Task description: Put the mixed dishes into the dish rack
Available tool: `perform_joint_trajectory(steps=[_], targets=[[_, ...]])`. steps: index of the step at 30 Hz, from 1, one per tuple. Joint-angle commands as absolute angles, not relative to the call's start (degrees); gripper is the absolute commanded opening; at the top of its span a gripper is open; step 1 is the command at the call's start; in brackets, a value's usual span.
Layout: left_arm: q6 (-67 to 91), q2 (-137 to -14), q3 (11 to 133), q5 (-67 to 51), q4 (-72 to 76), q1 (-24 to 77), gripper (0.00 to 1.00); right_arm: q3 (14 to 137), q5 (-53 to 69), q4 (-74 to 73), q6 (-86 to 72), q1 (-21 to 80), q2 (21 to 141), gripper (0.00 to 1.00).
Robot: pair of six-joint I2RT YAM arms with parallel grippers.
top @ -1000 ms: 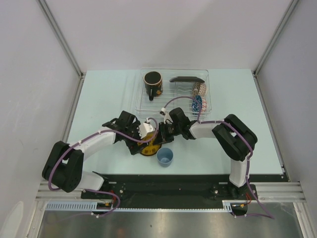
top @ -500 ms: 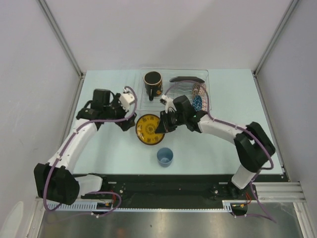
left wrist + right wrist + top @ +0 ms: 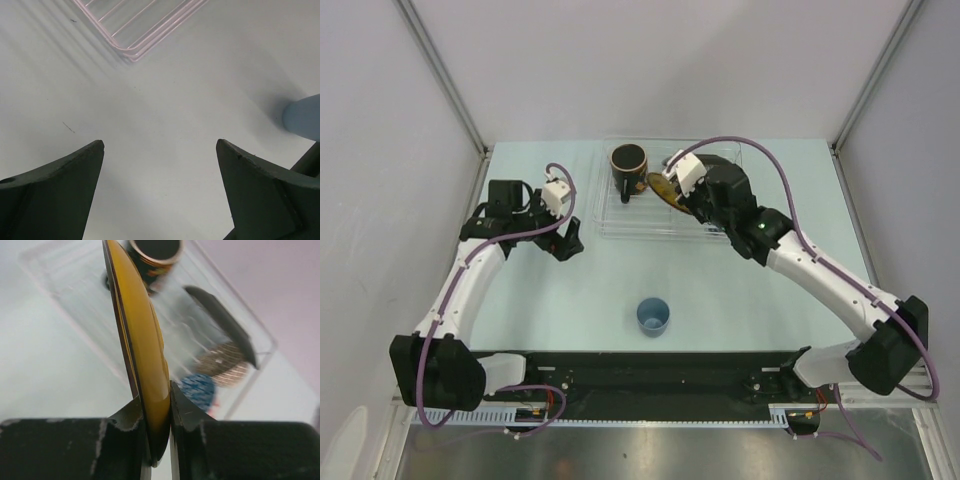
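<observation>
My right gripper clenches the saucer by its rim, on edge, over the rack, the mug just ahead. Such a thin pinch could let it swing or slip and strike the mug. My left gripper hangs released and empty, the cup off to its right. Beyond the saucer, bowls and plate blur; I cannot tell which slot lies below.
</observation>
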State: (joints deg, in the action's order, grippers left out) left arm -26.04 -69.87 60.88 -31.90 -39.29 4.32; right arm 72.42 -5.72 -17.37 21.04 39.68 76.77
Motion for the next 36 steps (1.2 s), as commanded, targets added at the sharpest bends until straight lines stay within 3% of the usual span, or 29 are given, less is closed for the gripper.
perform_joint_trajectory(steps=[1, 5, 10, 36], targets=[[-23.7, -70.3, 60.4, -33.9, -38.1, 4.0, 1.00, 73.0, -23.4, -15.3, 40.0, 40.2, 79.8, 0.00], [-23.6, -70.5, 59.9, -33.9, -37.8, 3.9, 1.00, 72.2, -32.5, -9.7, 47.8, 40.1, 84.0, 0.00], [-23.6, -70.4, 58.8, -34.1, -37.4, 3.9, 1.00, 69.3, -34.5, -0.6, 57.1, 39.8, 87.0, 0.00], [-22.1, -71.5, 58.2, -33.2, -33.1, 3.8, 1.00, 66.6, -24.4, -6.4, 62.9, 37.8, 95.0, 0.00]])
